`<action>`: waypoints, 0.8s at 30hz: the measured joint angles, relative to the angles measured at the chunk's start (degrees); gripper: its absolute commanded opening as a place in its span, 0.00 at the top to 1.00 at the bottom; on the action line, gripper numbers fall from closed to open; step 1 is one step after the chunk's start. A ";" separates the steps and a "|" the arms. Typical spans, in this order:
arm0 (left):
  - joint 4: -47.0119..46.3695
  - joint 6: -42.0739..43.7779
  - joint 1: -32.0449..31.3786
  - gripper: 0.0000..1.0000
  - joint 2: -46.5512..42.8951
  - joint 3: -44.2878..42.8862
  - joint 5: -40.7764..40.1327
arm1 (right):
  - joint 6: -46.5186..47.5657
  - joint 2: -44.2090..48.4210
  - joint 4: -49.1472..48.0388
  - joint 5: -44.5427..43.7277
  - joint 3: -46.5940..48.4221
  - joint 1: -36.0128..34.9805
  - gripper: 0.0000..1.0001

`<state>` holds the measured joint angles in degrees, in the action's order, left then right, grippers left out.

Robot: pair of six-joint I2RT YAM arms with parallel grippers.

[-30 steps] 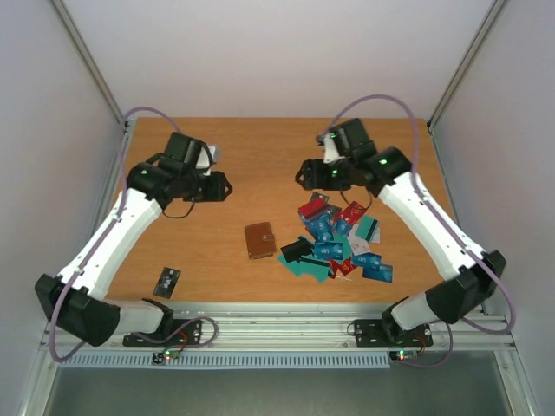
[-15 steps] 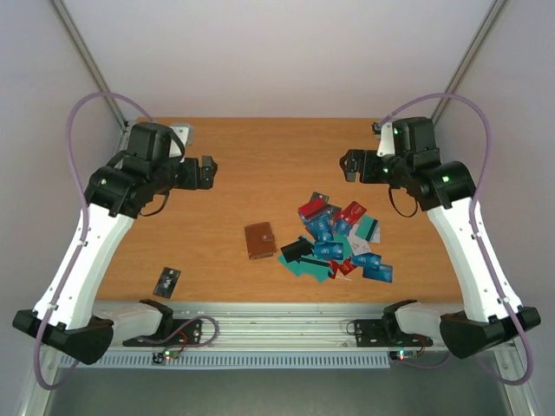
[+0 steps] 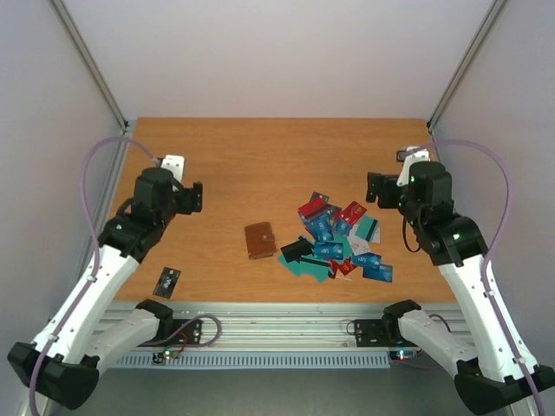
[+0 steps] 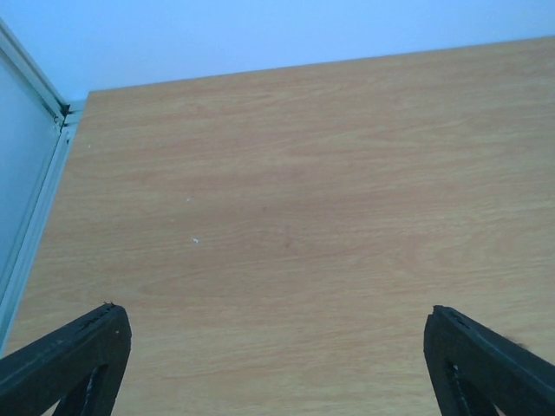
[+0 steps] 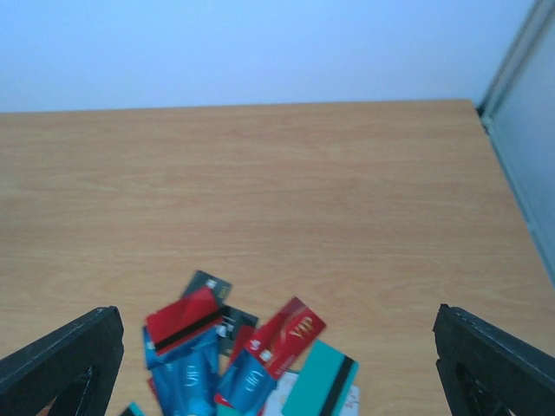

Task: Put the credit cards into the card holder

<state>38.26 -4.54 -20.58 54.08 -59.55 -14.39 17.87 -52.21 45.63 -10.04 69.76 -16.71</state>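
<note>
The surface [image 3: 260, 156] is a smooth board with orange-brown wood grain, closed in by plain pale walls; near the middle of the top view lies the card holder [image 3: 259, 240], a small, roughly square brown leather-like wallet with a paler stitched edge, flat and uncovered; just to its right the credit cards [image 3: 340, 244] form a loose overlapping heap of thin glossy rectangles in teal, blue, red, black and white, some crossed by a dark stripe, one red card lettered VIP; a single dark card [image 3: 166, 282] lies well apart at the lower left, near the metal rail [image 3: 286, 334] along the bottom edge; the left arm [image 3: 108, 256], white-shelled with black joints and a lilac cable, has its jaws wide apart over bare wood at the left, gripping nothing; the right arm [image 3: 460, 260] has its jaws equally spread and empty, to the upper right of the heap.
</note>
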 measured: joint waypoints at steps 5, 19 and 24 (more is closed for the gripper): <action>-12.24 3.96 0.07 0.03 -3.39 14.25 -2.27 | 1.25 2.69 -5.09 -6.80 -11.30 0.00 0.02; -45.46 11.89 8.07 0.01 3.41 40.74 1.29 | 11.52 -8.13 -51.82 -9.51 -49.18 0.59 0.01; -57.88 11.17 14.56 0.01 13.73 41.86 5.73 | 14.88 -27.04 -80.32 -9.79 -52.61 1.86 0.02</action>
<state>-19.62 6.63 -6.02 67.81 -17.69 -8.67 32.75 -79.24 -34.70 -19.84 17.15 -14.85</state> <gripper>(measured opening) 0.994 0.986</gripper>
